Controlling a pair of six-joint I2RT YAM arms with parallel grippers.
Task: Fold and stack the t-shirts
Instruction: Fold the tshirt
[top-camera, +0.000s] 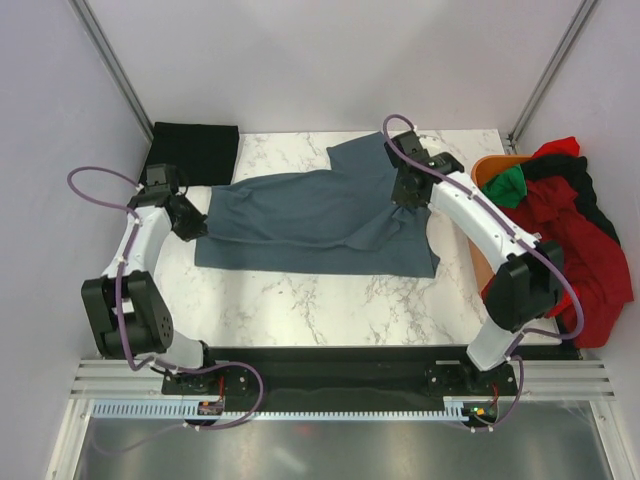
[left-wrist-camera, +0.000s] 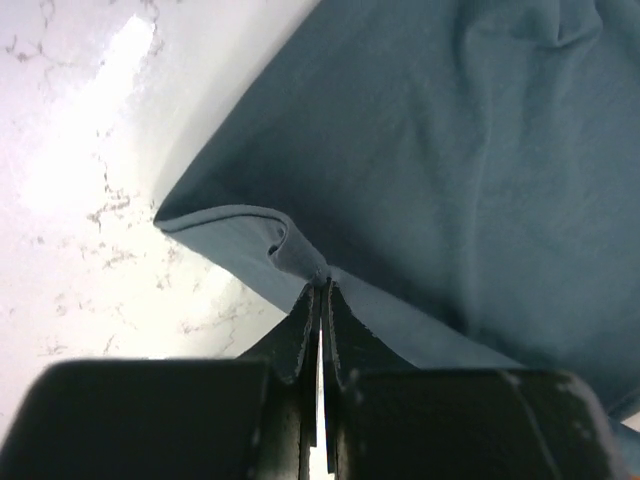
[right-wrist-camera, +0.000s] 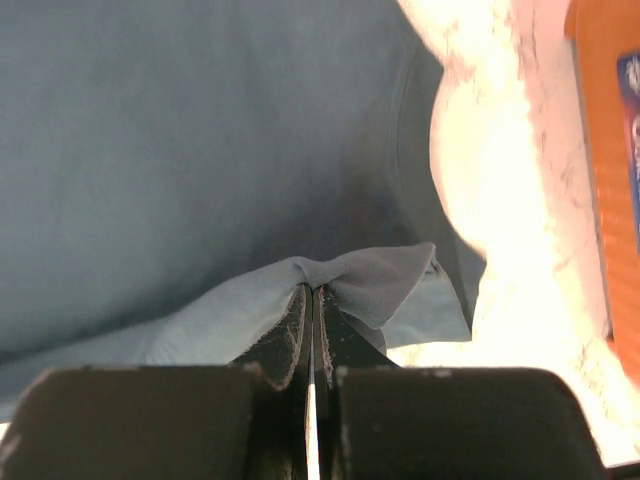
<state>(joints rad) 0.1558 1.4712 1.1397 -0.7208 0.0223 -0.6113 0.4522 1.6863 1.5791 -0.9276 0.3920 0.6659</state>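
Observation:
A slate-blue t-shirt (top-camera: 320, 215) lies spread across the middle of the marble table. My left gripper (top-camera: 188, 222) is shut on the shirt's left edge, where the cloth bunches at my fingertips in the left wrist view (left-wrist-camera: 321, 287). My right gripper (top-camera: 405, 192) is shut on the shirt's right part, pinching a fold of cloth in the right wrist view (right-wrist-camera: 312, 289). A folded black t-shirt (top-camera: 195, 152) lies at the table's back left corner.
An orange basket (top-camera: 490, 172) stands at the right edge, with red, green and black garments (top-camera: 575, 235) heaped in and over it. Its orange wall shows in the right wrist view (right-wrist-camera: 605, 150). Grey walls close in the table on the left, back and right.

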